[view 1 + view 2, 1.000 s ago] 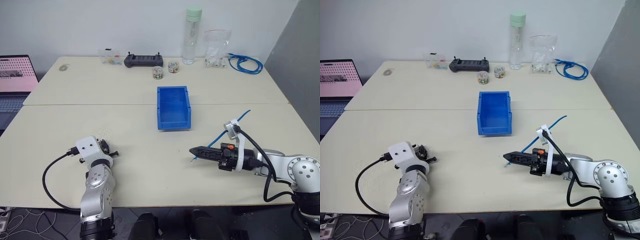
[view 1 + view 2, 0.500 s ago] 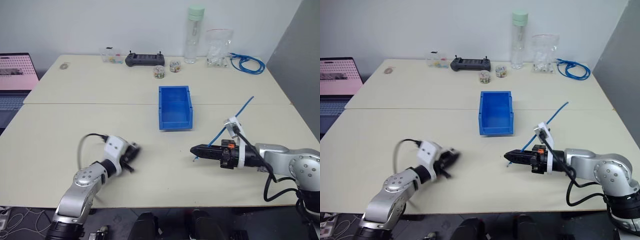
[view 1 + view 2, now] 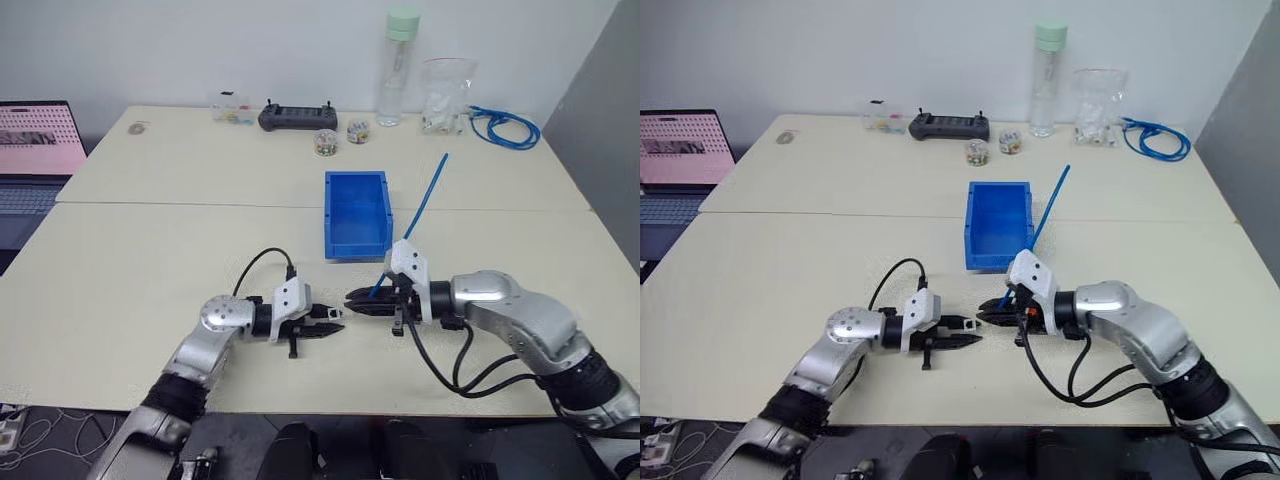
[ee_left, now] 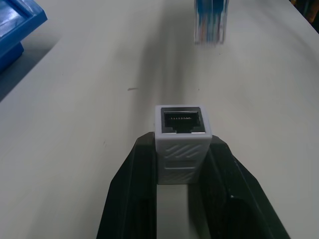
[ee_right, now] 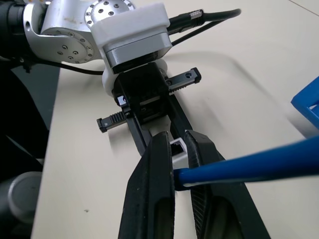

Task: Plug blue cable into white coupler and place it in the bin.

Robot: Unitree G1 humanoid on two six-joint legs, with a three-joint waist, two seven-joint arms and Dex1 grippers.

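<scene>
Left wrist view: left claw [image 4: 182,149] clamps white coupler [image 4: 182,130], facing right claw's [image 3: 352,300] gripped blue cable [image 3: 420,215]

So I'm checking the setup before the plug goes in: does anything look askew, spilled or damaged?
Nothing stands out. The left gripper holds the white coupler squarely, socket facing out. The right gripper pinches the blue cable, which sticks up past the bin's right side. Plug and coupler are not yet joined.

White coupler [image 4: 182,135], dark grey face, ridged sides; bright-blue cable [image 5: 249,167]; blue bin [image 3: 356,212]; fingers [image 5: 158,199] seemingly black.
</scene>
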